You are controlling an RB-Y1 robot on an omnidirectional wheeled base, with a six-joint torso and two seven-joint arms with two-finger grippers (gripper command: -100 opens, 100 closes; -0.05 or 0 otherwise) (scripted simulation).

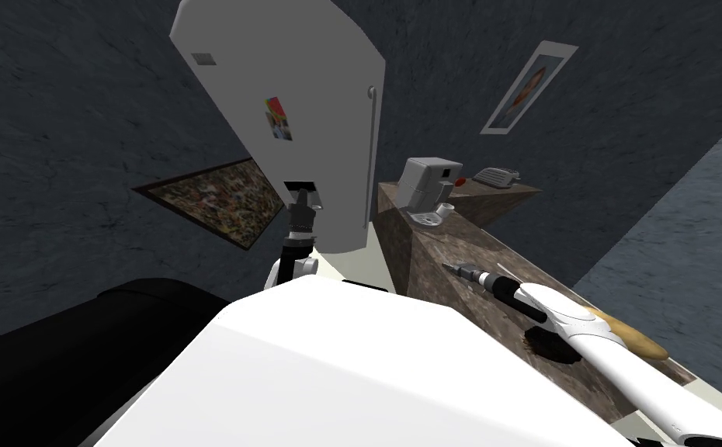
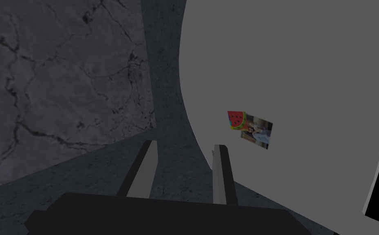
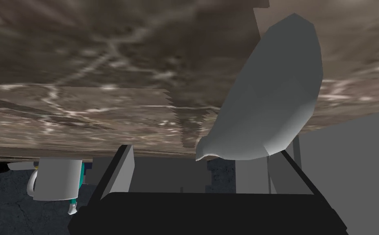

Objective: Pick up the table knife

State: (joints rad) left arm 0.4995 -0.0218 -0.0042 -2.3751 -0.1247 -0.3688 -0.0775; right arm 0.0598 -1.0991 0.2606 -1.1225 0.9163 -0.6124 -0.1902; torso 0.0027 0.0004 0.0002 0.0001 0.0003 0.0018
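Observation:
A smooth light grey blade-shaped piece, the table knife (image 3: 272,94) seen very close, lies on the brown marbled counter (image 3: 103,61). Its narrow end reaches into the gap of my right gripper (image 3: 205,163), and its broad part covers the tip of one finger. That gripper is open and neither finger (image 3: 121,171) presses the knife. From the head camera my right gripper (image 1: 454,268) is stretched low over the counter (image 1: 429,256). My left gripper (image 2: 184,163) points at the grey fridge door (image 2: 307,61), fingers apart with nothing between them.
A grey coffee machine (image 1: 427,186) and a white mug (image 1: 443,209) stand further along the counter; the mug (image 3: 56,183) lies beyond my right gripper. A bread loaf (image 1: 633,335) and a dark patch (image 1: 550,345) lie by my right forearm. The fridge (image 1: 305,116) stands left of the counter.

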